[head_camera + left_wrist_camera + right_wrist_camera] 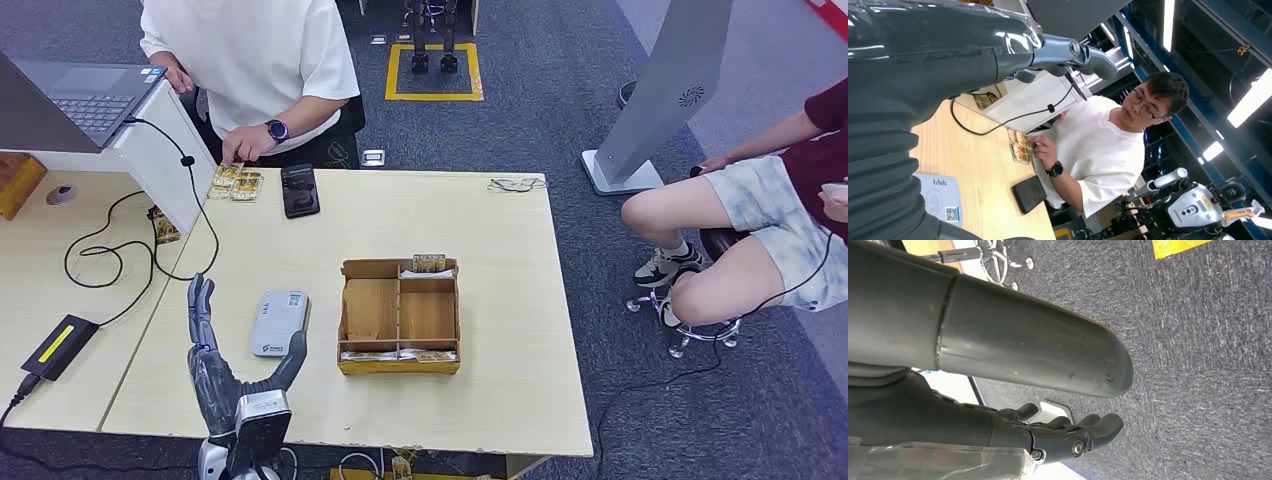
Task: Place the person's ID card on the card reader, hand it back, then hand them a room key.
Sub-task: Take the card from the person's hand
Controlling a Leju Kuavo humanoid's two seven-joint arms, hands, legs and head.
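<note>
Left hand, dark grey, many-fingered, on a silver arm, is raised over the near-left part of the pale wooden tabletop; its fingers are straight and spread, pointing away toward the far edge, thumb splayed out to the right, and it holds nothing. Just beyond the thumb tip, close but apart as far as can be told, lies the small grey-white rectangular card reader, flat, long axis running near to far. Right of the reader stands the light wooden compartment box with cards upright in its far-right slot and more lying along its front strip, likely the room keys. The right hand hangs off the tabletop over the grey carpet, fingers open and extended with nothing in them, so the left hand is clearly the nearer one for any handover. Far from the hand, straight ahead of the fingers and a bit right, at the far-left edge of the tabletop, sit a small cluster of yellowish patterned cards; the person's hand, with a dark wristwatch, rests on or just behind them. Cannot tell which is the ID card. A black phone lies just right of those cards. Judgement: the card lies well apart from the left hand, beyond the reader, so the coming move needs a forward reach along the fingers' own line, or the person passing it in.
</note>
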